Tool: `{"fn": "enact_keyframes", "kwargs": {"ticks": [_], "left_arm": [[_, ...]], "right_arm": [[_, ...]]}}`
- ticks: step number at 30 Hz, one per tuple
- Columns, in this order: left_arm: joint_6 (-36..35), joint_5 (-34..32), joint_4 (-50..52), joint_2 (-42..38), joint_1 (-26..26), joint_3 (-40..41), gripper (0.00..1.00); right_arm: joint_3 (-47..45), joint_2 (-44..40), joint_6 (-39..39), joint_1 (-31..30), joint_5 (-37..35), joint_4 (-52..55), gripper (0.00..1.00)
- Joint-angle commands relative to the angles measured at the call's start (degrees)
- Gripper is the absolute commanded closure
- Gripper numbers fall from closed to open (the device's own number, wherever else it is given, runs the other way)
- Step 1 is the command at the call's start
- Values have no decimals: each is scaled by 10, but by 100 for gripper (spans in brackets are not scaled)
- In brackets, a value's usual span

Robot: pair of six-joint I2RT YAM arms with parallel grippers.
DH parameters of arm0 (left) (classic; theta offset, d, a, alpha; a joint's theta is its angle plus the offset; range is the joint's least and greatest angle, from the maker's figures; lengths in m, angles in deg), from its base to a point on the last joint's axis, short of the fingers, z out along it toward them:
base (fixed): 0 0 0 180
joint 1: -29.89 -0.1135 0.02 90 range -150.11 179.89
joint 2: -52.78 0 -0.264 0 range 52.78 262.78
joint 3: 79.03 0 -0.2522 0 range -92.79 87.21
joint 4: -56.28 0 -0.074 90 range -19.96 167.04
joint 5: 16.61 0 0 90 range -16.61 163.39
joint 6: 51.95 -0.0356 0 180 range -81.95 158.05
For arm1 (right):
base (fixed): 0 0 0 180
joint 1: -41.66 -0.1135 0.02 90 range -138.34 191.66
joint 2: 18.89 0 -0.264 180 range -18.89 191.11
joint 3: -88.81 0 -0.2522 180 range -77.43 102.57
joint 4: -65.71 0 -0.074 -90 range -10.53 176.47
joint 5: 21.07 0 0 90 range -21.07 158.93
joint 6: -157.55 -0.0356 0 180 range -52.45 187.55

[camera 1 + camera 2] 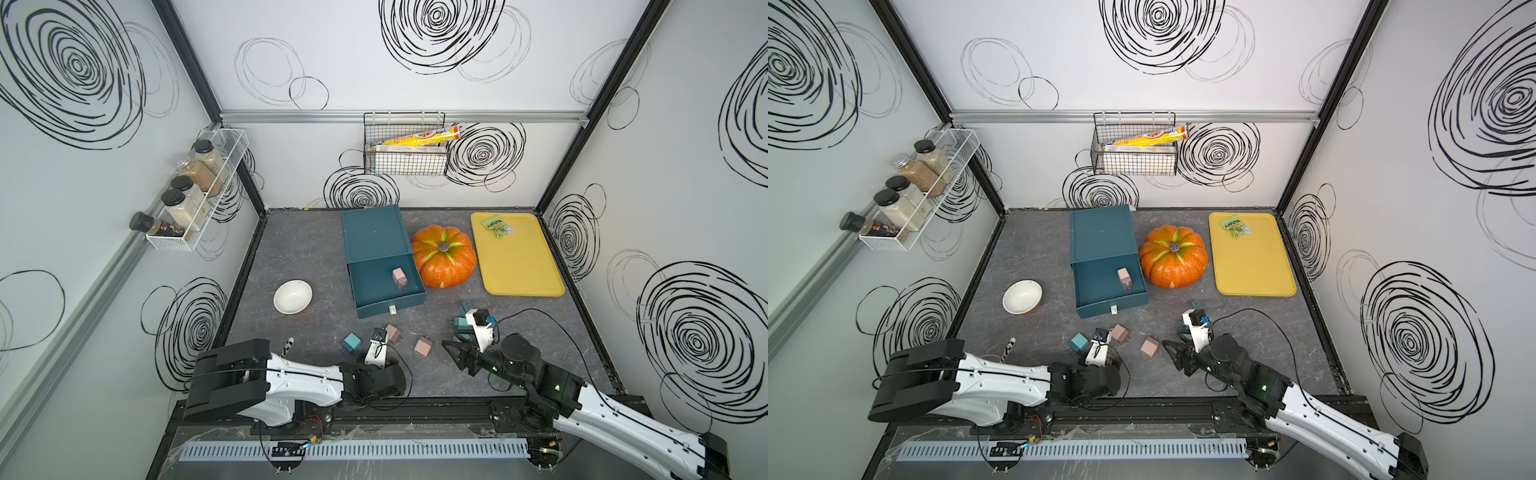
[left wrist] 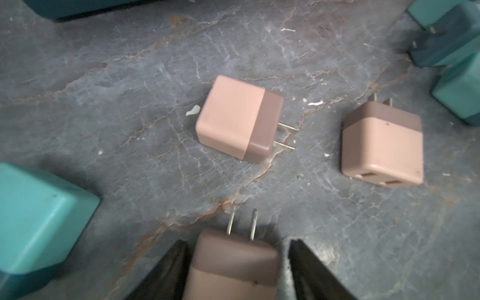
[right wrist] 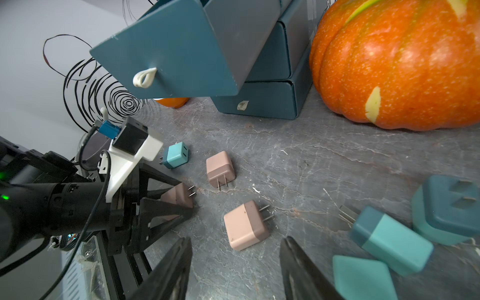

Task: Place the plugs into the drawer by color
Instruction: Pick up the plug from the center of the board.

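**Plug sort: pink cube about to be pinched at near-ctr, one already in drawer**

Left gripper (image 2: 235, 244), low over the near-ctr tabletop, has its fingers closing on two opposite flat sides of a pink plug (image 2: 231, 265), prongs poking out ahead btwn the tips. The plug looks to rest on the table, not yet lifted. Right gripper (image 3: 237, 238) hovers just to the right, fingers moderately apart w/ nothing btwn them.

A loose pink plug (image 2: 239, 119) lies just far of the left fingers, and a second loose pink plug (image 2: 381, 142) sits off to its right. A lone teal plug (image 1: 351, 341) sits to the left. Three bunched teal plugs (image 3: 389, 241) lie at right, beside the right arm.

Farther back at ctr, the top drawer (image 1: 390, 305) of the teal chest (image 1: 374, 232) stands pulled out, just left of the pumpkin (image 1: 444, 257). A stowed pink plug (image 1: 400, 277) sits by its right wall.

Handling, by the look of it: small, light, rigid, w/ a smooth plastic shell that's prob. a bit slick. Best hold is square across the flat body sides, clear of prongs and rounded corners, since a corner pinch could let it twist out.
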Motion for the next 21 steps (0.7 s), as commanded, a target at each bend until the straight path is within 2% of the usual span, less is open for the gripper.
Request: {"fn": "enact_keyframes", "kwargs": {"ticks": [1, 6, 8, 9, 11, 14, 18, 21], "left_arm": [[51, 20, 97, 58, 16, -25, 52], [89, 20, 163, 129, 32, -85, 50], [82, 28, 157, 132, 33, -92, 58], [79, 31, 156, 128, 33, -97, 67], [73, 25, 165, 100, 36, -105, 71], [43, 26, 167, 8, 37, -113, 80], [-30, 69, 142, -125, 37, -142, 82], [-52, 70, 183, -165, 35, -206, 82]], "right_arm": [[-7, -7, -5, -2, -4, -11, 41], [-8, -12, -7, -3, -2, -10, 41], [-7, -13, -7, -2, -2, -10, 41], [-7, -14, -7, -2, -2, -10, 41], [-7, -16, -7, -3, -2, -9, 41], [-8, -21, -7, -3, -1, -9, 41], [13, -22, -7, -3, 6, 0, 40], [63, -7, -29, -2, -13, 15, 37]]}}
